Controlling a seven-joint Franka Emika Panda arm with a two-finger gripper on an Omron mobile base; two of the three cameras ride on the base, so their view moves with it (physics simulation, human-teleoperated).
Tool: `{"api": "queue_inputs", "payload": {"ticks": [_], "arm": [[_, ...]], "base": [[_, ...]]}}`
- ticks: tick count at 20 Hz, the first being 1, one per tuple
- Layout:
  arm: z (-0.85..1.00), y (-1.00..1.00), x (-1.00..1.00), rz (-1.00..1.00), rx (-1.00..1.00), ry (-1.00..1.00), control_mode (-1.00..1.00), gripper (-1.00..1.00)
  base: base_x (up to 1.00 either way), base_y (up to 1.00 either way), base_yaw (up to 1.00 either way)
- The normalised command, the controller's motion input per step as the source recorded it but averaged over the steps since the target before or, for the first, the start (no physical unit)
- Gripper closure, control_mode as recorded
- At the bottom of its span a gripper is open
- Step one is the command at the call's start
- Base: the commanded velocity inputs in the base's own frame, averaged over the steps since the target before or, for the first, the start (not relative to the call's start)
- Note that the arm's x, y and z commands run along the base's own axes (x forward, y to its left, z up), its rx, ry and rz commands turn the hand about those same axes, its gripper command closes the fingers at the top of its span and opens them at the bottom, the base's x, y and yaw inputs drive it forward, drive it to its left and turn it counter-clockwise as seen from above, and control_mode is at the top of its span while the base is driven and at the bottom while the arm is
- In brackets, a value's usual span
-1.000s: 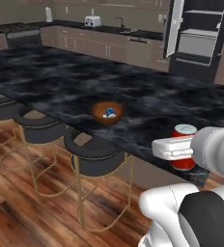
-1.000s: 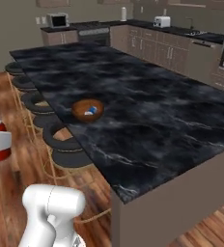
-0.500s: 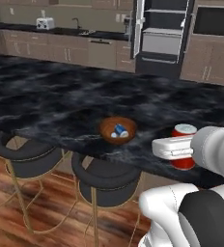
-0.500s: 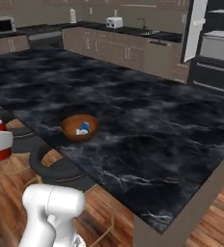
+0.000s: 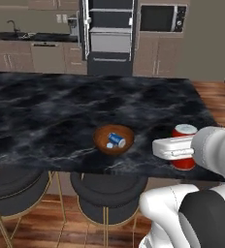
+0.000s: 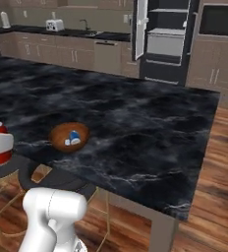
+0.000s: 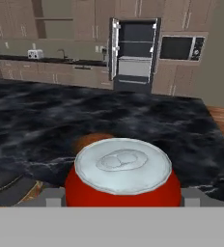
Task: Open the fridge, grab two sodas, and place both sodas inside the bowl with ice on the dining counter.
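Now we carry red can (image 5: 184,153) clamped in gripper (image 5: 175,148), just beside counter (image 5: 46,106) edge; blue can (image 5: 116,140) already in bowl (image 5: 114,139). Next: reach over bowl, lower, release.

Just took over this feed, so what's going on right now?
The gripper holds the red soda upright beside the near edge of the dining counter, not yet over the bowl. The blue soda already lies in that bowl, which sits near the counter's front edge. Across the room the fridge stands open. What's left is bringing the red can over and dropping it in.
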Motion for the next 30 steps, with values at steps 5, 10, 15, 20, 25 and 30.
{"api": "queue_inputs", "payload": {"ticks": [5,10,15,20,25,30], "arm": [[0.00,0.00,0.00,0.00,0.00,0.00,1.00,1.00],[-0.12,0.25,0.40,-0.10,0.00,0.04,-1.00,1.00],[-0.36,0.12,1.00,-0.01,0.05,0.23,-1.00,1.00],[-0.44,-0.01,1.00,0.18,0.03,0.34,-1.00,1.00],[-0.43,0.04,1.00,0.13,0.00,0.26,-1.00,1.00],[-0.33,0.30,1.00,0.08,-0.02,0.29,-1.00,1.00]], "base": [[0.38,0.63,-0.52],[0.41,0.45,-0.27],[0.00,0.00,0.00],[0.00,0.00,0.00],[0.00,0.00,0.00],[0.00,0.00,0.00]]}}
